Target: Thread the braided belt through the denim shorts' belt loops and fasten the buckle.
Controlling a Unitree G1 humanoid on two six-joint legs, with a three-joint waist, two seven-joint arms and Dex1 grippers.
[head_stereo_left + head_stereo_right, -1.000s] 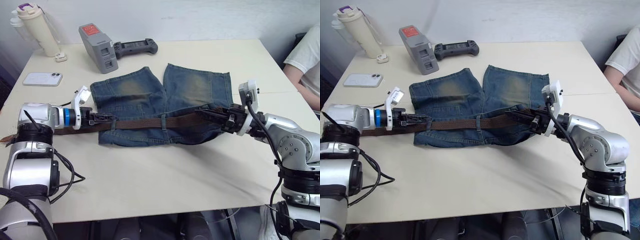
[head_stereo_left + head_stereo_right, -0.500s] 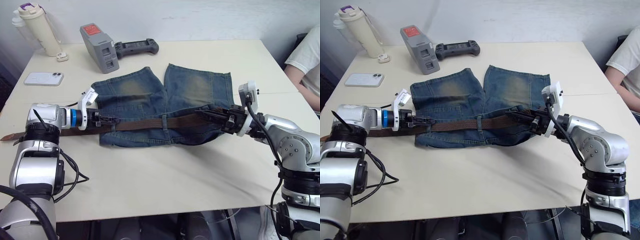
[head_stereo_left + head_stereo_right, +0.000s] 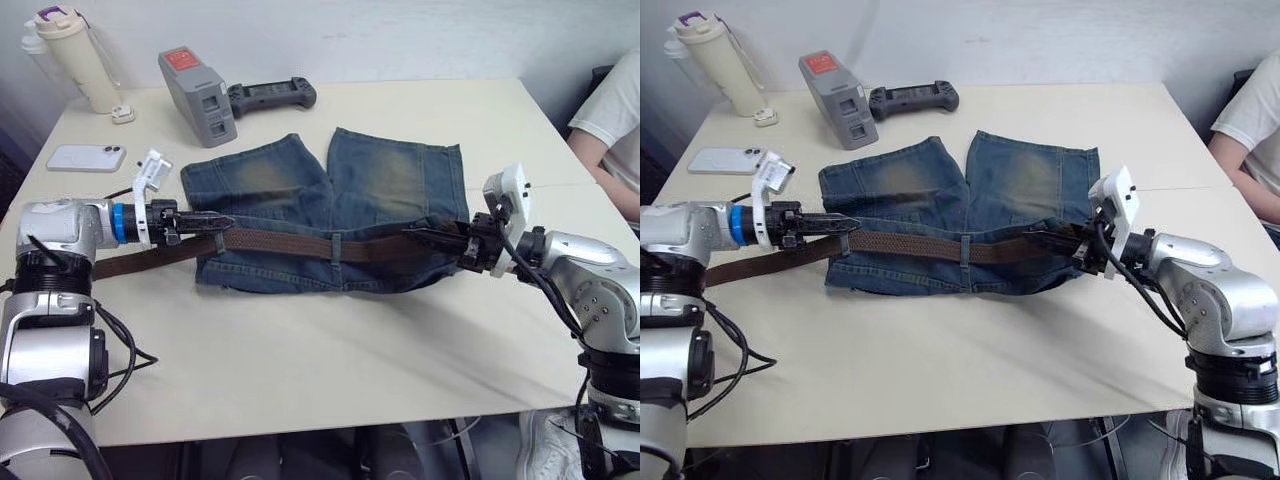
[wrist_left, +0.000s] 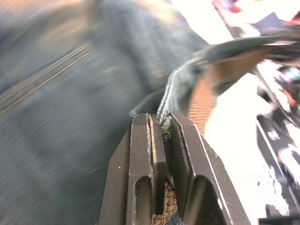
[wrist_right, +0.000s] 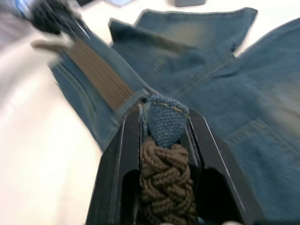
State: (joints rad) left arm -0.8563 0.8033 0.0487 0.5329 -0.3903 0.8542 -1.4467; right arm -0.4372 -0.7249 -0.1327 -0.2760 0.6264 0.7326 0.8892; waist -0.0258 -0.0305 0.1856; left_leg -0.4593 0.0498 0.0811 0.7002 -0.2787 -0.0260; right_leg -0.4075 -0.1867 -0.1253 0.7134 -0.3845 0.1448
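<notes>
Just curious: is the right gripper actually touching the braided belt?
Touching. The right wrist view shows the right gripper closed around the braided belt and a fold of denim.

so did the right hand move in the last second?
Yes. The right hand has pulled back toward the robot's right, with the braided belt; it now sits further from the denim shorts' right edge.

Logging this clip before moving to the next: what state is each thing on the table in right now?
Brown woven braided belt: lying across the shorts' waistband, unfastened, tail trailing off toward the robot's left.
Faded blue denim shorts: waistband held up off the table, legs pointing away.
Left gripper: fingers shut on denim and belt at the waistband's left end.
Right gripper: fingers shut on belt and denim.
White phone: lying flat.
</notes>
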